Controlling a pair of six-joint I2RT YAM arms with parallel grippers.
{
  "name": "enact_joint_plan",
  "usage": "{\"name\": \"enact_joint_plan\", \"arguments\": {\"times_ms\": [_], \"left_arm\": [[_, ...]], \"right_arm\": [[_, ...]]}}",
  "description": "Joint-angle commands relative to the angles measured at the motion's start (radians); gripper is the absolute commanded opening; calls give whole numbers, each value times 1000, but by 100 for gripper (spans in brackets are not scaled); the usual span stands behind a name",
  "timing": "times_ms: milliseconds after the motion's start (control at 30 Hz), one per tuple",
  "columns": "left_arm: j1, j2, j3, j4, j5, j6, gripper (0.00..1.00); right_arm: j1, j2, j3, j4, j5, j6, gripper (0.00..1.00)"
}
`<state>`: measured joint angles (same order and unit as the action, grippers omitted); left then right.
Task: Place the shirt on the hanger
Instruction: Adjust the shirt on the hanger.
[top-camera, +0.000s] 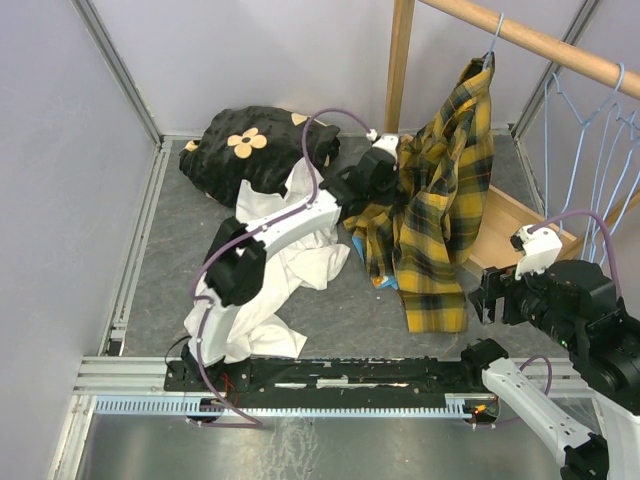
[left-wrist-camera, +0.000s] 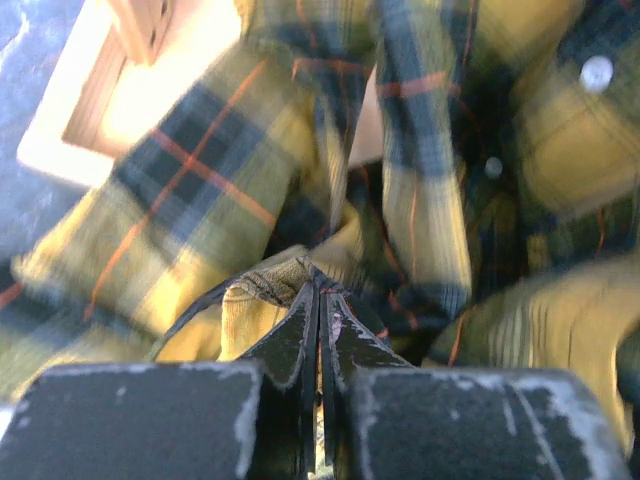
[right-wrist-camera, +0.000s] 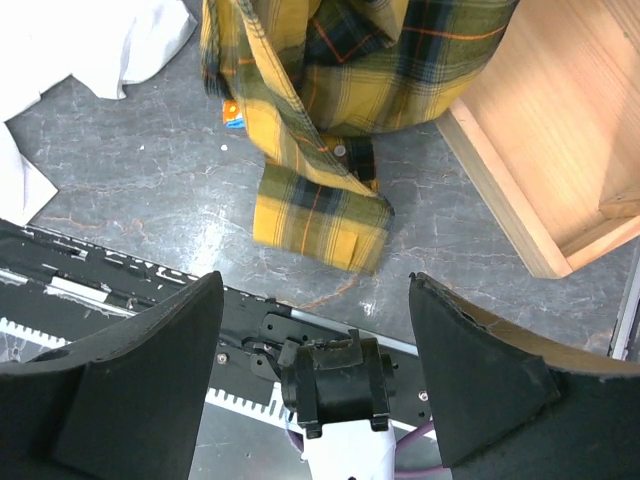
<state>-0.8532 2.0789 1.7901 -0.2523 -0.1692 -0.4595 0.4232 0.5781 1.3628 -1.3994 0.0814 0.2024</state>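
Note:
The yellow-and-black plaid shirt (top-camera: 445, 200) hangs from a pale-blue hanger; only the hanger's hook (top-camera: 493, 45) shows, over the wooden rail, and the rest is hidden inside the shirt. The shirt's lower part and a sleeve cuff (right-wrist-camera: 320, 215) trail on the grey table. My left gripper (top-camera: 385, 165) is at the shirt's left side, shut on a fold of its fabric (left-wrist-camera: 270, 285), with plaid cloth filling the left wrist view. My right gripper (top-camera: 490, 298) is open and empty, raised at the right, just short of the cuff; its fingertips (right-wrist-camera: 200, 300) are wide apart.
A white garment (top-camera: 290, 270) lies under my left arm. A black cloth with cream flowers (top-camera: 255, 145) sits at the back left. The wooden rail (top-camera: 540, 40) and post (top-camera: 400, 60) stand behind, on a wooden base (top-camera: 515, 235). Several spare blue hangers (top-camera: 600, 150) hang at the right.

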Motion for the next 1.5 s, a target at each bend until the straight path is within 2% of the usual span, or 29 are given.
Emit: {"name": "enact_joint_plan", "arguments": {"times_ms": [0, 133, 200, 233, 267, 300, 333, 433, 500, 700, 833, 933, 1000, 1100, 1200, 1367, 1467], "left_arm": [[26, 150, 362, -92, 71, 76, 3], [42, 350, 679, -188, 105, 71, 3], [65, 384, 714, -219, 143, 44, 7], [72, 365, 681, -221, 153, 38, 12], [76, 322, 586, -206, 154, 41, 22], [76, 252, 482, -164, 142, 49, 32], [78, 176, 369, -112, 130, 53, 48], [77, -32, 120, 2, 62, 80, 71], [78, -146, 23, 3, 19, 103, 78], [76, -504, -334, 51, -55, 99, 83], [59, -705, -610, 92, -57, 51, 90], [-40, -828, -802, 165, -86, -2, 90], [-163, -877, -892, 233, -148, -23, 90], [-333, -864, -999, 400, -222, -53, 90], [-419, -769, -1035, 564, -237, -65, 90], [-479, -546, -984, 733, -204, -65, 88], [-484, -428, -919, 778, -183, -47, 87]], "right_arm": [[-4, 8, -23, 63, -43, -6, 82], [-3, 5, -70, 91, -81, -8, 83], [-3, 11, -80, 99, -96, -17, 85], [-3, 19, -77, 99, -97, -22, 87], [-3, 27, -72, 98, -97, -29, 87], [-3, 34, -66, 101, -98, -34, 88], [-3, 41, -62, 104, -100, -38, 89], [-4, 63, -59, 129, -120, -50, 93], [-3, 76, -62, 153, -124, -50, 94], [-4, 95, -99, 212, -91, 24, 95], [-3, 76, -132, 214, -45, 98, 95], [-3, 52, -155, 202, 28, 129, 95], [-4, 42, -163, 189, 49, 136, 95], [-4, 31, -165, 172, 53, 137, 95], [-2, 17, -169, 163, 52, 140, 95], [-4, 3, -168, 150, 33, 151, 95], [-3, 2, -167, 151, 14, 152, 95]]}}
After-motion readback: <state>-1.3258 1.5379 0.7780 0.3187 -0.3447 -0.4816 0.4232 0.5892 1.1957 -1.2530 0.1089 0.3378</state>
